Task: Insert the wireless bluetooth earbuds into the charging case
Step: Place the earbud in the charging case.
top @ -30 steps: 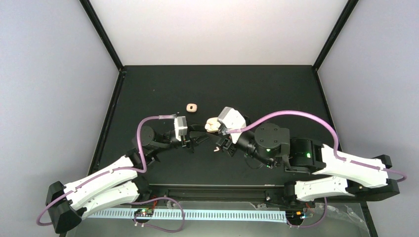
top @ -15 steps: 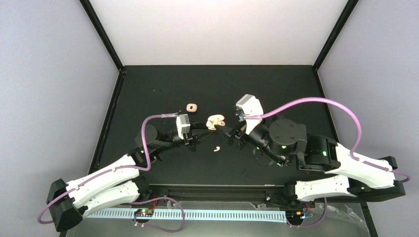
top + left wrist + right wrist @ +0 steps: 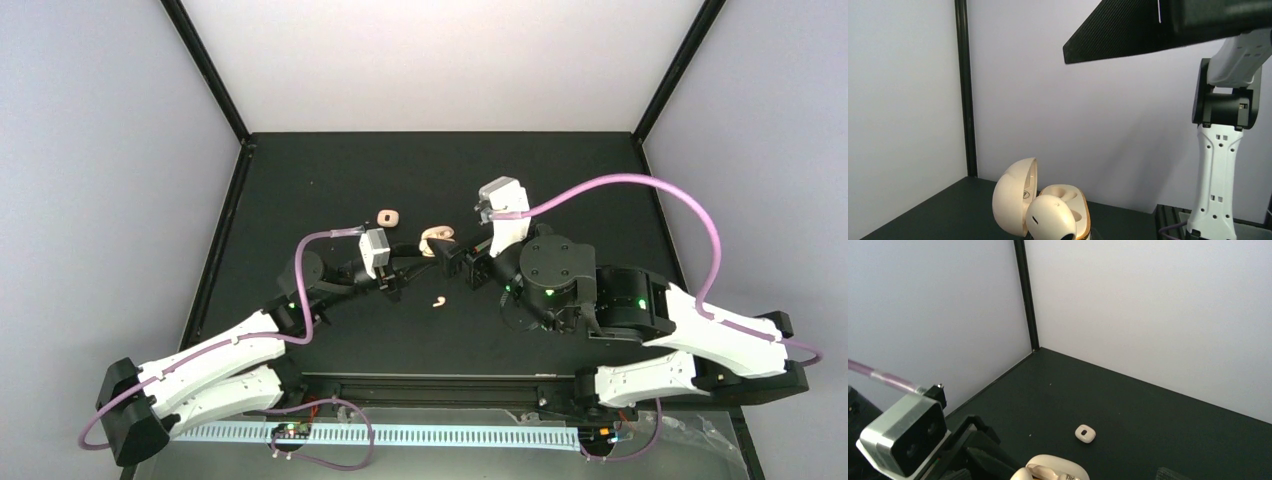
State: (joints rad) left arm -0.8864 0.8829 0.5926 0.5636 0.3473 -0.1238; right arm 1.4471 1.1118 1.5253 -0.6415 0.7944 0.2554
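Pinching the open charging case (image 3: 436,242) in the left pincer (image 3: 418,258), one earbud (image 3: 438,300) lying loose on the table (image 3: 560,180) just base-ward of the right pincer (image 3: 462,268), its spread impossible to tell.

Open case (image 3: 437,240) hemmed between left gripper (image 3: 418,256) and right gripper (image 3: 459,264), loose earbud (image 3: 438,300) just nearward, far table (image 3: 560,170) free.

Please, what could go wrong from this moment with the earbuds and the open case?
1. The earbud on the open charging case seems to stand high rather than sunk into its socket. It might roll out if the left gripper, which appears to hold the case, tilts.
2. A loose earbud lies on the table just below both grippers. The right gripper could knock it away when reaching.
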